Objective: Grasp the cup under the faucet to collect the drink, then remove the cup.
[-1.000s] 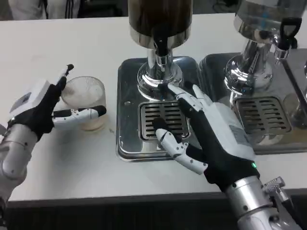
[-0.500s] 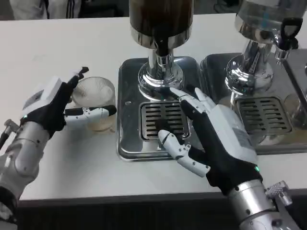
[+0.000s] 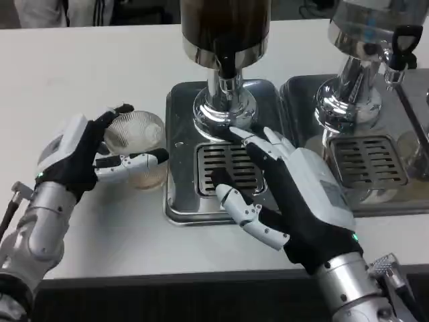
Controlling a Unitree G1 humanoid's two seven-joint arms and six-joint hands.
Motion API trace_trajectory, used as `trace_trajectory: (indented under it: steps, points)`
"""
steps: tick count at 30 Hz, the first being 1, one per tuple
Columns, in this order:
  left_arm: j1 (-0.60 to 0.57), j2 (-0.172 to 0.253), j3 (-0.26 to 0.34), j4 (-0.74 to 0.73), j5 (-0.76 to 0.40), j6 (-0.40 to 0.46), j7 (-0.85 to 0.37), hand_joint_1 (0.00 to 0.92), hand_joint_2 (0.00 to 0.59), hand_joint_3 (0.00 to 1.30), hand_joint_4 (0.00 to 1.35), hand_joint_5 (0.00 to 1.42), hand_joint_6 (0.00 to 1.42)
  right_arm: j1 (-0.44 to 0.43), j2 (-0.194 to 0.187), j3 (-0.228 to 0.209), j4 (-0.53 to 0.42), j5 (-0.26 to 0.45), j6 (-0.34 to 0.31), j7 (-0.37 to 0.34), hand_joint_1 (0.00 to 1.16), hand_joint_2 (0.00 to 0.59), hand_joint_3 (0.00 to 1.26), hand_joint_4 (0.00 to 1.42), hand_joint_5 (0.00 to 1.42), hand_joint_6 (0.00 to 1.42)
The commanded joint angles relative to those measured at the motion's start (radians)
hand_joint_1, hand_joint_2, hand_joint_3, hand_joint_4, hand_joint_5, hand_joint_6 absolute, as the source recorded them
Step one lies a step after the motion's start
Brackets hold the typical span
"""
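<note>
Since a moment ago we see the left hand push the cup to the right, so that the cup now stands just beside the left edge of the steel drip tray, where before it sat well out on the white table. The cup is clear, ribbed plastic, round and upright, and its base looks to rest on the table, though we cannot be sure. The left hand is still closing around it: one white and black finger lies across its near side and another curls over its far rim.

The right hand has barely shifted. It hovers over the near right part of the tray with its fingers spread wide and nothing in them, the fingertips above the slotted grate, a dark rectangle of parallel slits set in the polished metal.

Behind the grate rises a shiny chrome column carrying the dark drink dispenser, with a black faucet pointing down at its front. To the right stands a second dispenser on its own tray, with a like grate.
</note>
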Motion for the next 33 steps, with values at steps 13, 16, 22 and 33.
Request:
trace_trajectory:
  steps: [13, 16, 22, 33]
  points:
    - [0.071, -0.018, -0.016, -0.003, -0.002, -0.018, 0.064, 0.491, 0.117, 0.46, 0.47, 0.82, 1.1, -0.005, 0.001, -0.006, -0.023, 0.015, -0.001, 0.024, 0.2, 0.423, 0.23, 0.24, 0.06, 0.0]
    - [0.072, -0.018, -0.012, -0.006, -0.007, -0.023, 0.089, 0.512, 0.11, 0.5, 0.52, 0.87, 1.14, -0.006, 0.001, -0.008, -0.024, 0.016, -0.001, 0.026, 0.2, 0.423, 0.24, 0.24, 0.06, 0.0]
    - [0.075, -0.006, 0.006, -0.015, -0.02, -0.04, 0.139, 0.52, 0.098, 0.54, 0.55, 0.91, 1.19, -0.011, 0.005, -0.008, -0.016, 0.025, -0.005, 0.027, 0.2, 0.423, 0.24, 0.25, 0.06, 0.0]
    - [0.08, 0.035, 0.027, -0.036, -0.024, -0.099, 0.194, 0.521, 0.081, 0.55, 0.57, 0.92, 1.2, -0.053, 0.0, -0.007, 0.027, 0.049, -0.026, 0.024, 0.21, 0.419, 0.24, 0.26, 0.06, 0.0]
